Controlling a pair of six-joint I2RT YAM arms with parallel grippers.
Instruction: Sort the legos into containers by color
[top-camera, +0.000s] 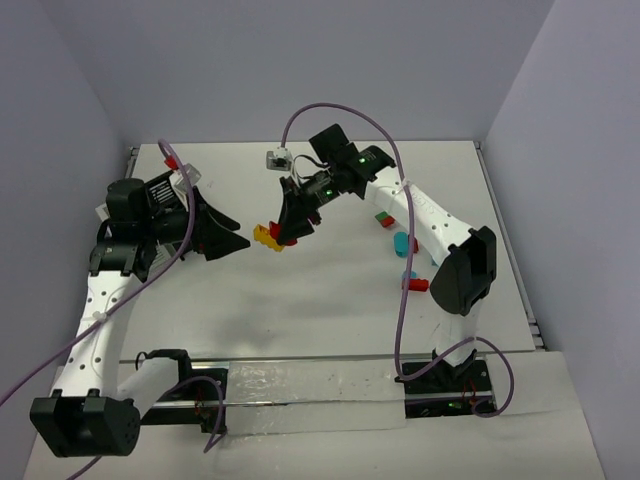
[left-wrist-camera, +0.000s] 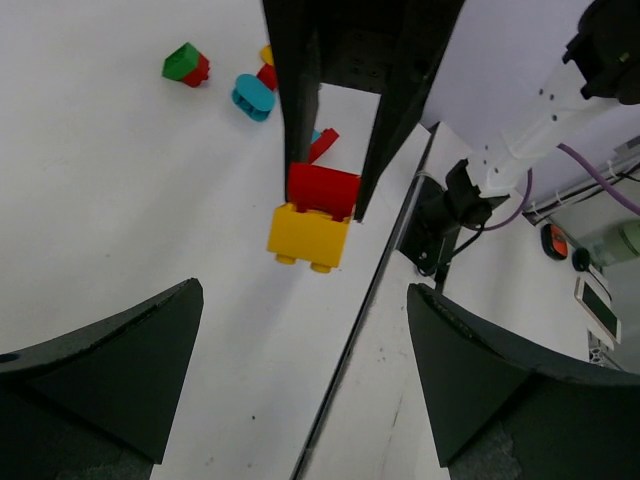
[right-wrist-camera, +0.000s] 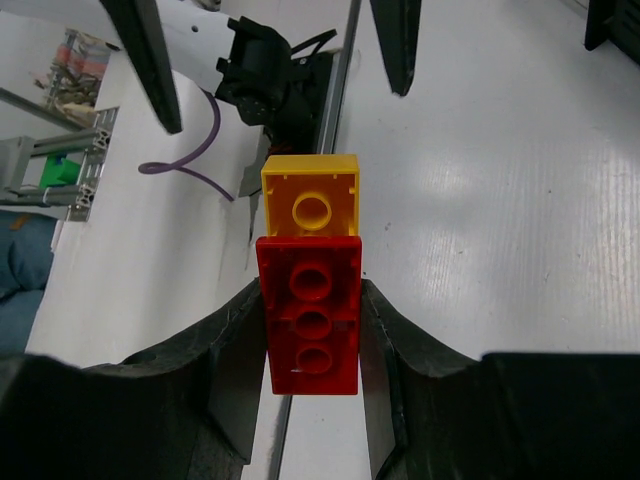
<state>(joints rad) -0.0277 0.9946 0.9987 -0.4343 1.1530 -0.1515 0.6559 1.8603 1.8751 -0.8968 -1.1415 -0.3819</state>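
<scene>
My right gripper (right-wrist-camera: 311, 292) is shut on a red lego (right-wrist-camera: 311, 315), gripping its long sides. A yellow lego (right-wrist-camera: 311, 195) is stuck to the red one's far end. In the top view the pair (top-camera: 270, 236) hangs above the table's middle, under the right gripper (top-camera: 291, 226). My left gripper (top-camera: 238, 236) faces it from the left, open and holding nothing. From the left wrist, the yellow lego (left-wrist-camera: 309, 237) sits just beyond the left gripper (left-wrist-camera: 303, 292), whose fingers are spread wide. The containers are partly in view at the table's left, behind the left gripper.
Loose legos lie on the right part of the table: a green-and-red pair (top-camera: 383, 217), a cyan one (top-camera: 402, 243) and a red one (top-camera: 415, 284). The right arm's elbow (top-camera: 465, 268) hangs over them. A table seam (left-wrist-camera: 350, 350) runs under the left gripper.
</scene>
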